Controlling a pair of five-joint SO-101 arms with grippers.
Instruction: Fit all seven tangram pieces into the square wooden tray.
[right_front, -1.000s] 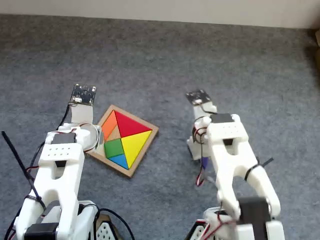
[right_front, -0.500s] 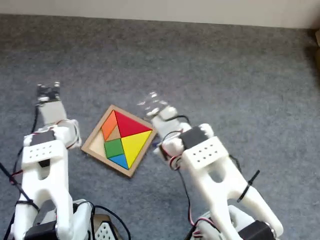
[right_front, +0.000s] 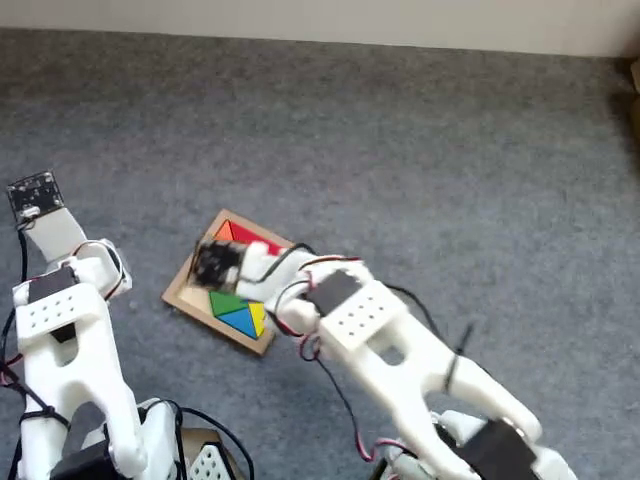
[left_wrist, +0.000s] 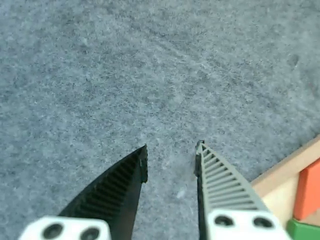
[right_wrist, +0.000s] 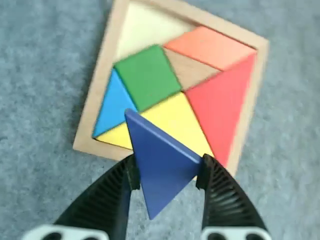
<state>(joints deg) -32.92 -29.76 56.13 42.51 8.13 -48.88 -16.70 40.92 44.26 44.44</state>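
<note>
The square wooden tray (right_front: 176, 292) lies on the carpet, partly covered by my right arm (right_front: 330, 305). In the right wrist view my right gripper (right_wrist: 167, 172) is shut on a dark blue triangle (right_wrist: 162, 160), held above the tray (right_wrist: 91, 102). Inside lie a green square (right_wrist: 147, 75), a light blue triangle (right_wrist: 112, 107), a yellow triangle (right_wrist: 172, 117), a red triangle (right_wrist: 225, 105), an orange parallelogram (right_wrist: 210, 46) and a small brown triangle (right_wrist: 190, 75). One corner shows bare tray bottom (right_wrist: 147, 30). My left gripper (left_wrist: 172, 148) is open over carpet beside the tray's corner (left_wrist: 290, 167).
Grey carpet surrounds the tray on all sides. My left arm (right_front: 60, 300) stands to the left of the tray, apart from it. A pale wall strip runs along the far edge.
My right arm has swung left from the right side to above the tray, carrying the blue triangle. My left arm has drawn back leftward, away from the tray.
</note>
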